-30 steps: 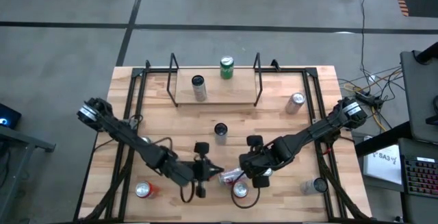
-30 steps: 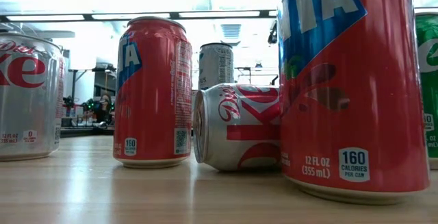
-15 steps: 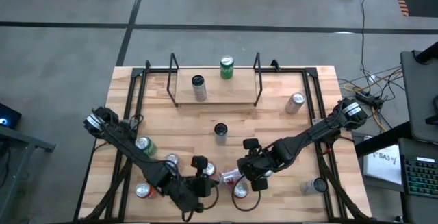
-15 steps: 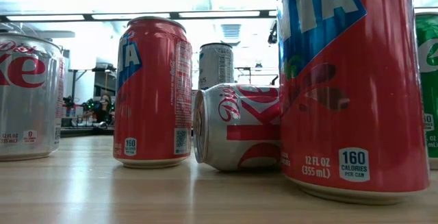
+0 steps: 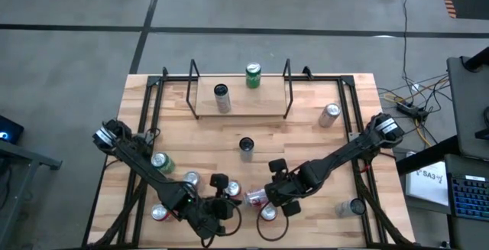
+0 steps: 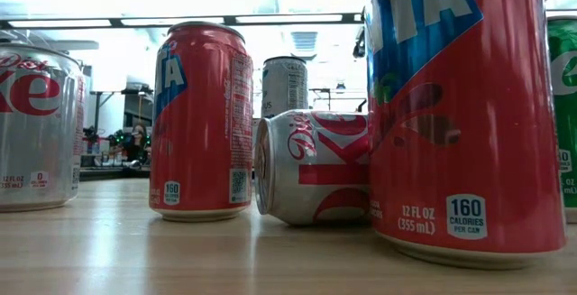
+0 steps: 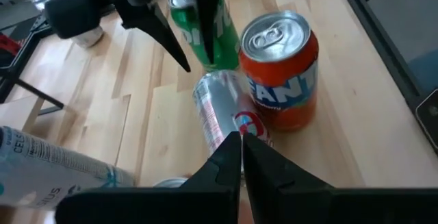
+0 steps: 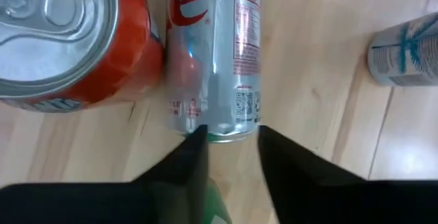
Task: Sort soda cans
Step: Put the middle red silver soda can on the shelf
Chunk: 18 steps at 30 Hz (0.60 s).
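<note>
At 12 o'clock on the wooden table [image 5: 336,158]: black-framed rack [image 5: 195,101], holding two upright soda cans, one dark with a silver band [image 5: 221,97], one green [image 5: 253,76] at the far edge.

Outside the rack:
- One upright dark can [image 5: 246,147] at table centre.
- One silver can [image 5: 330,114] standing at 2 o'clock.
- One pale can [image 5: 353,206] standing at 4 o'clock.
- Cluster at 6 to 7 o'clock: a green can [image 5: 160,162], a silver can [image 5: 191,180], red-orange cans, and a silver Diet Coke can [image 8: 219,59] lying on its side.

Left gripper [image 7: 241,142] at 6 o'clock: fingers pressed together, holding nothing, tips just above the lying Diet Coke can. Upright orange Fanta can [image 7: 280,70] touching that can's side.

Right gripper [image 8: 229,138] at 5 o'clock: fingers parted, nothing between them, standing at the end of the same lying can.

Readable in the low view:
- On the nearest Fanta can [image 6: 460,115]: "12 FL OZ (355 mL)" and "160 CALORIES PER CAN".
- On the second Fanta can [image 6: 200,119]: "160".
- On the lying can: red Diet Coke script.
</note>
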Each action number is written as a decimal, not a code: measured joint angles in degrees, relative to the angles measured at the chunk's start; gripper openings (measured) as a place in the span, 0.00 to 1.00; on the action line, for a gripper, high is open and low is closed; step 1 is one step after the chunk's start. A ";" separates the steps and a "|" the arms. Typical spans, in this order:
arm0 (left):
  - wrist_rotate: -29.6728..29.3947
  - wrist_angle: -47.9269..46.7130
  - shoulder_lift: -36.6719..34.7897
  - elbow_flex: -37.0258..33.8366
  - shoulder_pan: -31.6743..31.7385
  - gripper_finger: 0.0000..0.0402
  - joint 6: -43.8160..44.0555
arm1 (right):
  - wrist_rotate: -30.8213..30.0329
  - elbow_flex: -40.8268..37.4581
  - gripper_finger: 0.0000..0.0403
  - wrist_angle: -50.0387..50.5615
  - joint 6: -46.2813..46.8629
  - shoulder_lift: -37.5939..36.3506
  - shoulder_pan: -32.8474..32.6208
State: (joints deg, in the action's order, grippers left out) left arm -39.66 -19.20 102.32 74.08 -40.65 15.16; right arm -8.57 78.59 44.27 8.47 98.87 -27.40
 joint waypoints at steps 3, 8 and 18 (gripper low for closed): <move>-0.07 -1.62 0.00 0.00 -0.17 0.00 1.12 | -0.01 0.00 0.44 0.39 -1.71 0.00 0.01; -0.24 -3.48 -0.02 -0.01 -0.41 0.00 3.09 | 0.02 0.00 0.65 0.09 -2.60 0.38 -0.11; -0.35 -3.85 -0.04 -0.39 -0.43 0.00 3.73 | 3.05 0.00 0.86 -0.92 -4.63 3.77 -0.26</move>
State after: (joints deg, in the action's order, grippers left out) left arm -40.01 -23.05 102.28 73.69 -41.08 18.89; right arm -5.51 78.59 43.35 3.84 102.64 -27.66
